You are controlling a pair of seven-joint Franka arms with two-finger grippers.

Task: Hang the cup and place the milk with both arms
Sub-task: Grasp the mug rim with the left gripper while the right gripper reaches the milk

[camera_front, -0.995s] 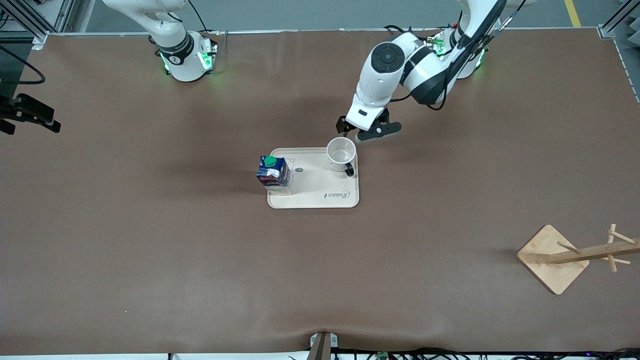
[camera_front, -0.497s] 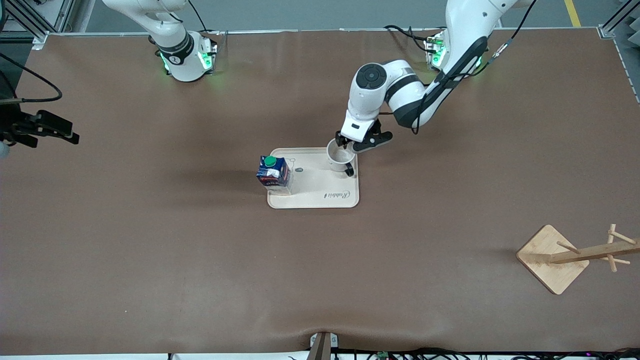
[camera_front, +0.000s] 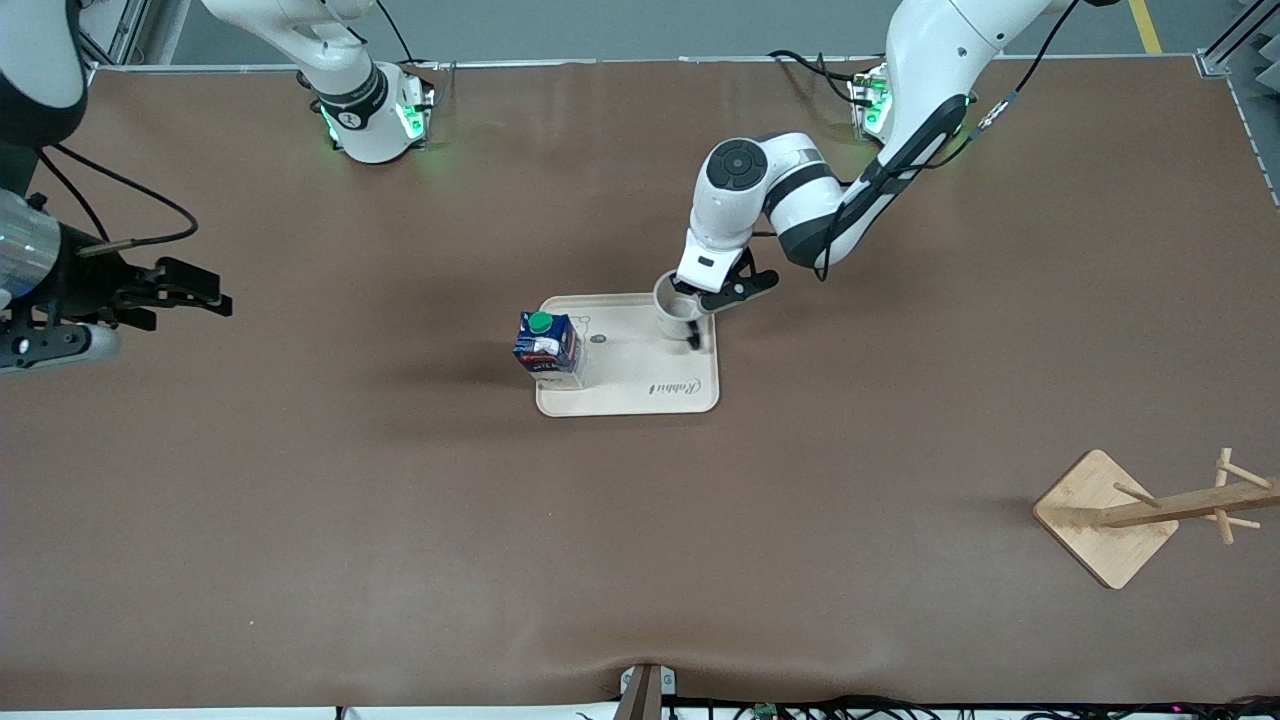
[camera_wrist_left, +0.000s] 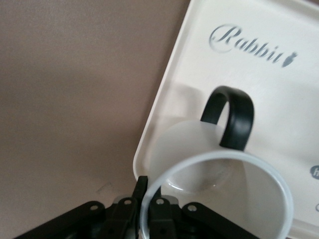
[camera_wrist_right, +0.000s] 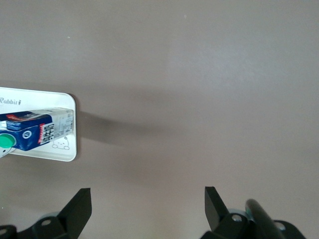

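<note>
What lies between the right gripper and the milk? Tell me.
Bare brown table only. In the front view the open right gripper hangs toward the right arm's end, and nothing stands between it and the milk on the tray.

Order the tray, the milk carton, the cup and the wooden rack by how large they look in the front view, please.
1. wooden rack, spread widest with its base and pegs
2. tray, close to the rack, so this order is unsure
3. milk carton
4. cup, partly hidden by the left gripper, similar to the carton

The cup [camera_front: 679, 312] and milk [camera_front: 548, 349] stand on the tray [camera_front: 640, 385].
</note>
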